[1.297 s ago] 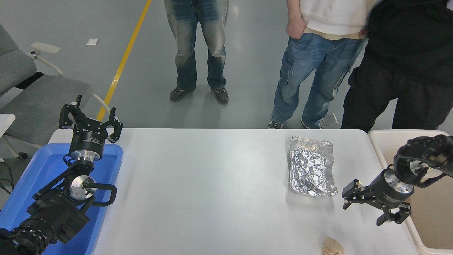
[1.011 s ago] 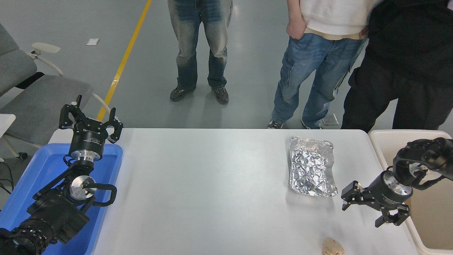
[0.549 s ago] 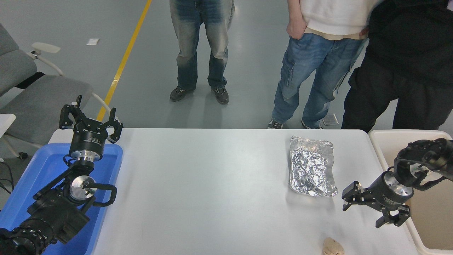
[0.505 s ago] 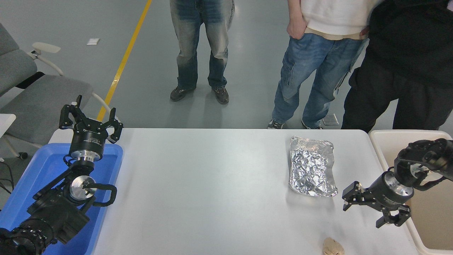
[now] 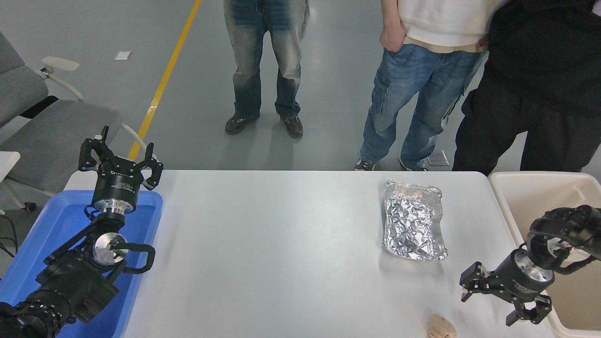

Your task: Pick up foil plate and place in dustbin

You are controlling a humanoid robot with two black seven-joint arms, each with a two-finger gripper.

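While the plate (image 5: 414,220) lies untouched near the table's (image 5: 281,244) far right edge, close to the bin (image 5: 516,188), the right gripper (image 5: 501,303) hangs nearer me with fingers spread wide, seemingly readying its reach; the left gripper (image 5: 119,159) idles, fingers apart, over the blue tray (image 5: 51,220).

Black arms, silver wrist rings

Your count across the table and floor

You have one foil plate (image 5: 414,220), one dustbin (image 5: 521,188), one blue tray (image 5: 56,220), one tan lump (image 5: 441,326), two grippers, left (image 5: 120,158) and right (image 5: 500,300), three people standing far side, and one grey chair (image 5: 42,126).
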